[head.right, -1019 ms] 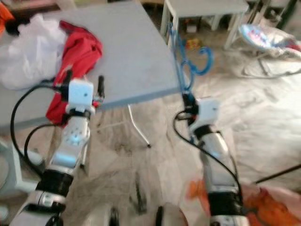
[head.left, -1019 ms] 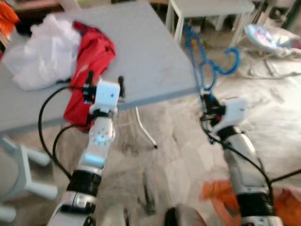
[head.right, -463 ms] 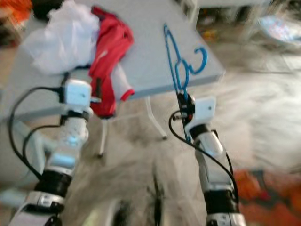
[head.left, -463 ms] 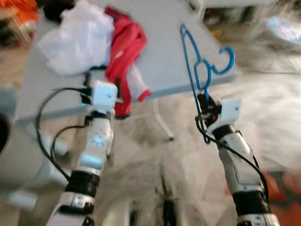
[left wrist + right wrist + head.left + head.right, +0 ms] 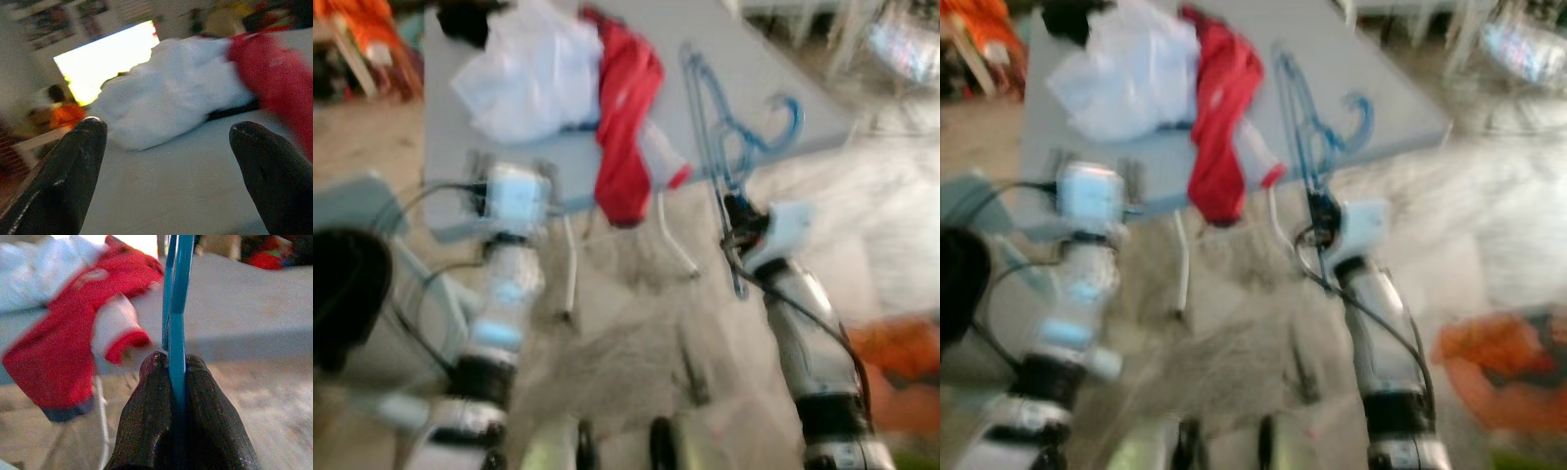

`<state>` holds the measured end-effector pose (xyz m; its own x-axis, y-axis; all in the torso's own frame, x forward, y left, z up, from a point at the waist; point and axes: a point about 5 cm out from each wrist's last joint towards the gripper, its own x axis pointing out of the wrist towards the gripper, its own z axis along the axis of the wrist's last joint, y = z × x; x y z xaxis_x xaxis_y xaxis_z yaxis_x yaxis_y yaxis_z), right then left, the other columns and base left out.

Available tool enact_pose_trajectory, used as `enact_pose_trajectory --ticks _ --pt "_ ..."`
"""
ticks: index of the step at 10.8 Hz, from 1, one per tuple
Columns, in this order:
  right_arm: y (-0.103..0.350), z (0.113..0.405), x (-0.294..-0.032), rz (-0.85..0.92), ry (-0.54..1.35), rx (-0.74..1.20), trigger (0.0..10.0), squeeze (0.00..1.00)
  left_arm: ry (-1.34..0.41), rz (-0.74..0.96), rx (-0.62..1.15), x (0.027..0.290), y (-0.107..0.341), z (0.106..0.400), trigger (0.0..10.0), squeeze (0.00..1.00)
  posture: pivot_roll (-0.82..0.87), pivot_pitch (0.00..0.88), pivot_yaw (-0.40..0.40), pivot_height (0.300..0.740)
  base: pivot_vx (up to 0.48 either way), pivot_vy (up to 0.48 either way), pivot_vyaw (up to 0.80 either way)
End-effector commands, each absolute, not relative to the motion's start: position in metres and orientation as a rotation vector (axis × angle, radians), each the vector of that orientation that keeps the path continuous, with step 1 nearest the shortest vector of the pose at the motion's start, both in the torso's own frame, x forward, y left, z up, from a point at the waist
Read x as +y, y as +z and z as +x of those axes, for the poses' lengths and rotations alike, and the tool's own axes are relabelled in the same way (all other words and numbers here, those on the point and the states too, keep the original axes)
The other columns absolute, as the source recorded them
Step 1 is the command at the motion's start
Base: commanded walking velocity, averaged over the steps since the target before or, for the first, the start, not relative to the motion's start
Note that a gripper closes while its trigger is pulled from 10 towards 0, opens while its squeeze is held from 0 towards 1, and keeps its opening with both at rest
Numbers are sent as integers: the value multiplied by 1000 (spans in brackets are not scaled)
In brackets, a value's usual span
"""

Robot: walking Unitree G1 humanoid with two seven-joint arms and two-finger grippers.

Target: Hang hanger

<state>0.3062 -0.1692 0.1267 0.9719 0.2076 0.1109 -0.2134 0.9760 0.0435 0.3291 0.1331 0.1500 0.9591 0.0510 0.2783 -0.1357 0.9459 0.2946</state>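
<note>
Right gripper pinching thin blue plastic hanger, left gripper spread wide, crumpled red garment, flat grey table

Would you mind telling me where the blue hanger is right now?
The blue hanger is pinched upright in the right gripper, on the robot's right, in front of the grey table's edge beside the red garment.

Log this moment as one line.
right gripper: shut on blue hanger | left gripper: open, empty | red garment: on grey table
</note>
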Motion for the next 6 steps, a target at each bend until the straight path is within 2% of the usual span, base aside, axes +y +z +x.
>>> enact_pose_trajectory --ticks 1,2,6 --pt "134 307 -168 61 211 -139 10000 0 89 332 -307 136 157 330 10000 0 -88 150 3 740 0 480 -800" --pt "134 307 -168 61 211 -139 10000 0 85 331 -311 135 157 329 10000 0 -88 145 2 740 0 480 -800" --pt "136 309 -168 58 207 -138 10000 0 4 313 -324 127 157 328 10000 0 -89 141 1 740 0 0 -800"
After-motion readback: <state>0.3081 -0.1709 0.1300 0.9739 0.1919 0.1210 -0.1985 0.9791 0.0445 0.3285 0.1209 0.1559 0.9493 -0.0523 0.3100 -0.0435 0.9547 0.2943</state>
